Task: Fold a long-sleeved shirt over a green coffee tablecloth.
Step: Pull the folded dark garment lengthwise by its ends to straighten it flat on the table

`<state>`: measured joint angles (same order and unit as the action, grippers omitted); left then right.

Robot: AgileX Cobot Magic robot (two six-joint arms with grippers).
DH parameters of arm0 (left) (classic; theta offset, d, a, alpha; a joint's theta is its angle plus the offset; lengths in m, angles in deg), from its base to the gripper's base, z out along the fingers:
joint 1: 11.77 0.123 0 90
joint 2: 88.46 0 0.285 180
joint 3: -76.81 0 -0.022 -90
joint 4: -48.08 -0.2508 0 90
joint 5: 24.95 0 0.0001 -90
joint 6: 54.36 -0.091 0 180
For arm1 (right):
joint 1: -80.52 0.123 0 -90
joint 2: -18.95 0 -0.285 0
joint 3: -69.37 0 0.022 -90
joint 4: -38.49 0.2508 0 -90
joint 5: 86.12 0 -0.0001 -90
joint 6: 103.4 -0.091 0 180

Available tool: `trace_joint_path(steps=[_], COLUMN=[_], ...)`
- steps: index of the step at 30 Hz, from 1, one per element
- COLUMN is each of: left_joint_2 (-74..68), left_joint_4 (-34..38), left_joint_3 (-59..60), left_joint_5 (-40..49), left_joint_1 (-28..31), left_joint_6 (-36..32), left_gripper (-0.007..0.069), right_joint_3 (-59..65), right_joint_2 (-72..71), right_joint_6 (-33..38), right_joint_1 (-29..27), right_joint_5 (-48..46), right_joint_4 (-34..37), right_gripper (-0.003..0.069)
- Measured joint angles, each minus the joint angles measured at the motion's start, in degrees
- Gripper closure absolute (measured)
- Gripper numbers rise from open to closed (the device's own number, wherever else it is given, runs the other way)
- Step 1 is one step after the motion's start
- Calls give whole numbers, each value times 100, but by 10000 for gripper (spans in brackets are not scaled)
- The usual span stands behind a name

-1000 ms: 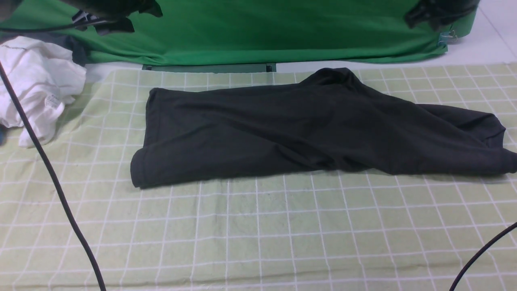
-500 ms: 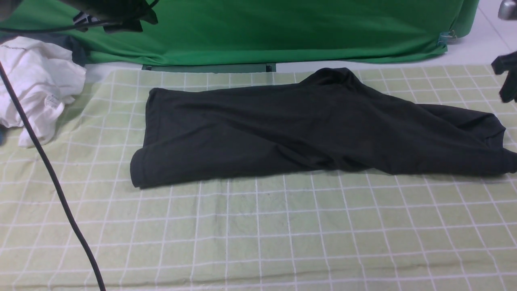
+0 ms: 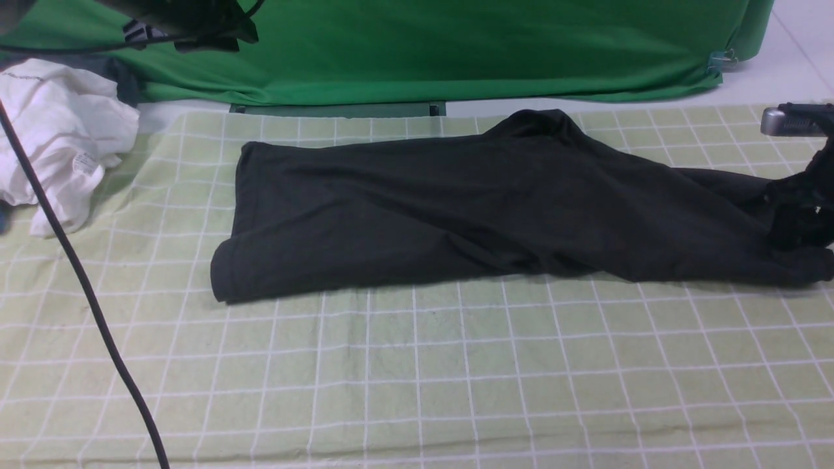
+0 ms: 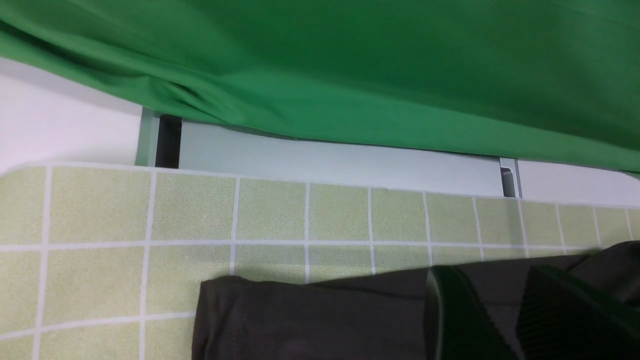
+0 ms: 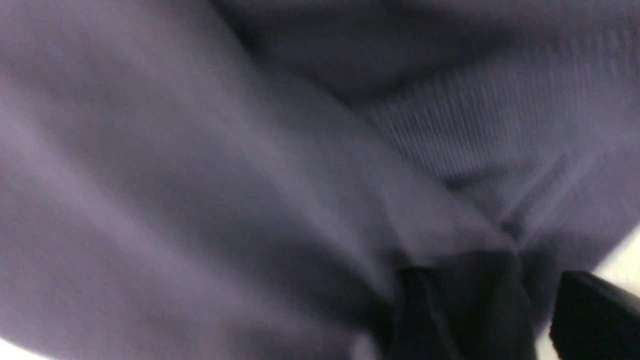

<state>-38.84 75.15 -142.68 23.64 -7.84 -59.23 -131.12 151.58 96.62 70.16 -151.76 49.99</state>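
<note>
While seemingly open, pincer (image 5: 525, 300) against shirt (image 5: 200, 150)

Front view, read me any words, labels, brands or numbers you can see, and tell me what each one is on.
Nothing can be read.
Small label on the crumpled white garment: tiny marks, too small to read.
Black long-sleeved shirt: no print showing.

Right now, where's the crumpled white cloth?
In the front view the white cloth lies far left, at the edge of the checked tablecloth, left of the black shirt.
</note>
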Motion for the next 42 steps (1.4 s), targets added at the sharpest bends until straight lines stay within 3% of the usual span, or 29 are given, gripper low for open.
trace_joint_path(steps=[10, 14, 19, 33, 42], left_joint_2=[0, 0, 0, 0, 0], left_joint_4=[16, 16, 16, 16, -147], left_joint_3=[0, 0, 0, 0, 0], left_joint_5=[87, 101, 105, 342, 384], left_joint_1=[0, 0, 0, 0, 0], left_joint_6=[-17, -17, -17, -17, -17], left_gripper=[419, 417, 413, 411, 410], right_joint_3=[0, 0, 0, -639, -681], right_joint_2=[0, 0, -5, -468, -171], right_joint_6=[136, 179, 268, 151, 168], right_joint_1=[0, 0, 0, -287, -287], right_joint_5=[-208, -278, -344, -351, 765], right_joint_4=[-78, -27, -22, -570, -614], right_gripper=[323, 488, 624, 624, 566])
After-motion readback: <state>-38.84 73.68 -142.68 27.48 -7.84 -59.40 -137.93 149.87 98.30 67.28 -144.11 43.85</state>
